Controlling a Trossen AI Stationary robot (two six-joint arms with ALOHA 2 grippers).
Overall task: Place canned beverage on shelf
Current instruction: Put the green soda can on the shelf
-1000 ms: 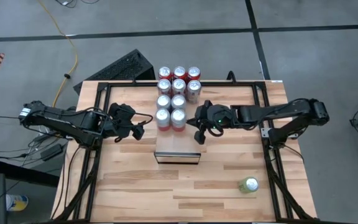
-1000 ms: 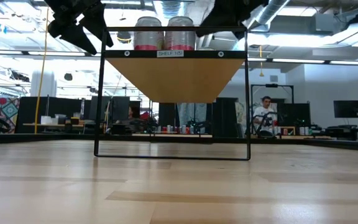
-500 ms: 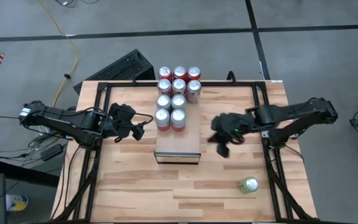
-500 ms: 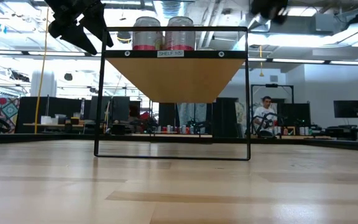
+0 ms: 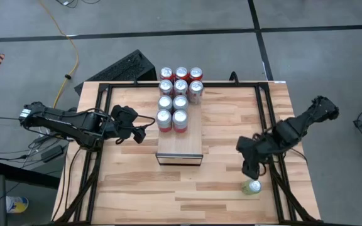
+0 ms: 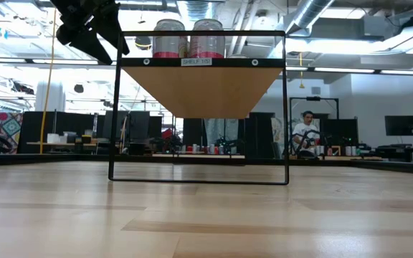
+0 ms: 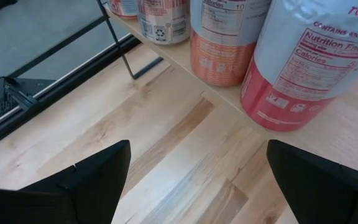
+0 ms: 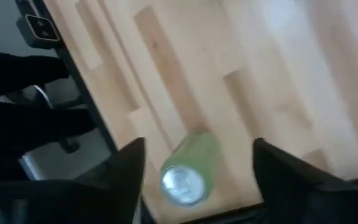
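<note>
Reach phase of a pick. The right pincer [image 5: 251, 171], fingers spread and holding nothing, hovers just above a green aluminium beverage can [image 5: 252, 186] standing upright near the right front corner of the pale wooden tabletop [image 5: 131, 188]. The narrow light-wood shelf [image 5: 180, 145], its far part filled with red-and-white cans [image 5: 180, 102], lies well apart. The left pincer [image 5: 138, 133], likewise released, waits beside the shelf's left. Next: descend astride the can and close.

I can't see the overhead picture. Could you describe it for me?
The right gripper hangs open just above a green can standing upright on the table. Ten red-and-silver cans fill the shelf; the left gripper waits beside it.
</note>
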